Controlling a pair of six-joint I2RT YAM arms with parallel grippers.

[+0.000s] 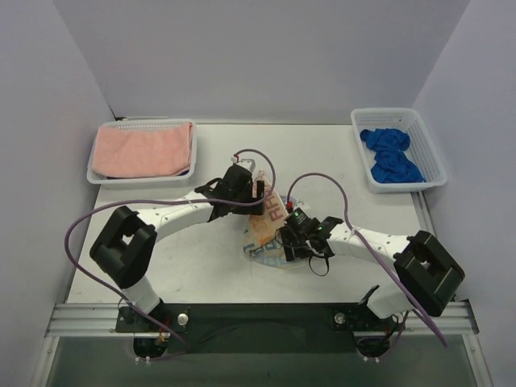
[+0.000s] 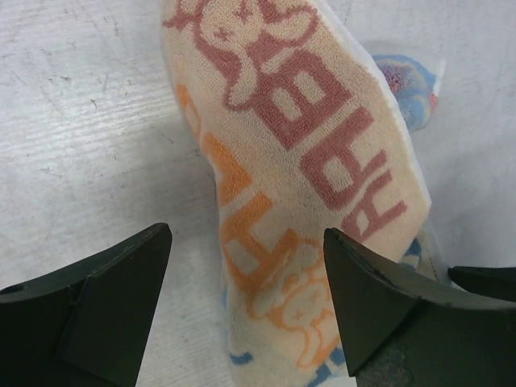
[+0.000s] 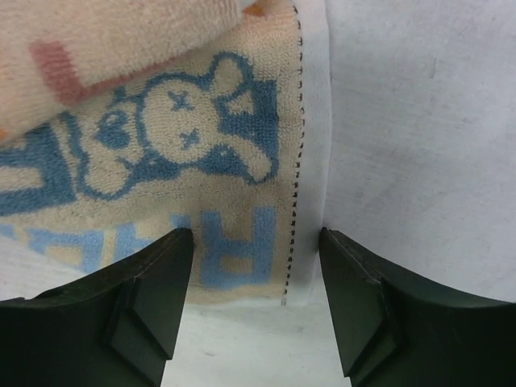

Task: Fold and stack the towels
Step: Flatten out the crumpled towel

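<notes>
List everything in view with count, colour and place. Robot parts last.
left basket: one, white mesh, far-left table corner
right basket: one, white mesh, far-right corner
pink towel: one, salmon-pink, folded in left basket
blue towel: count unclear, royal-blue, crumpled in right basket
printed towel: one, white with orange, reddish and blue print, mid-table
table: one, white
left arm: one, white and black
right arm: one, white and black
left fingers: two, dark, apart over printed towel
right fingers: two, dark, apart over its hem
</notes>
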